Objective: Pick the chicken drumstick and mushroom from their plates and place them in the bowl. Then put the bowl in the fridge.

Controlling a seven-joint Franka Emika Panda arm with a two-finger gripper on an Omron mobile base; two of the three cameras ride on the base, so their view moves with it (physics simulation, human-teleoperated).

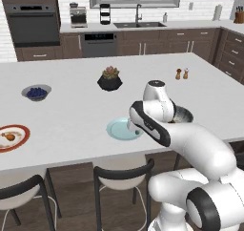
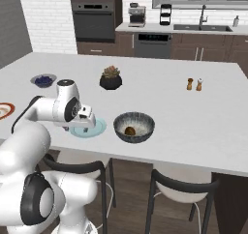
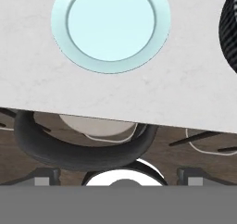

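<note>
- The counter (image 2: 203, 117) is white with faint grey marbling.
- The plate (image 3: 111, 26) nearest the bowl is plain pale blue-teal, its rim a shade darker.
- The bowl (image 2: 134, 127) is dark grey outside, with fine dark ribbing in the hand view, and pale streaked grey inside.
- The mushroom (image 2: 130, 130) inside the bowl is dark brown.
- The far plate (image 1: 13, 137), well left of the bowl, is white with a broad red-orange rim.
- The chicken drumstick (image 1: 7, 136) on it is golden-brown.
- The small bowl (image 1: 36, 92) beyond that plate is grey, its berries dark blue.
- The plant pot (image 1: 110, 82) behind the bowl is black, its plant green and reddish.
</note>
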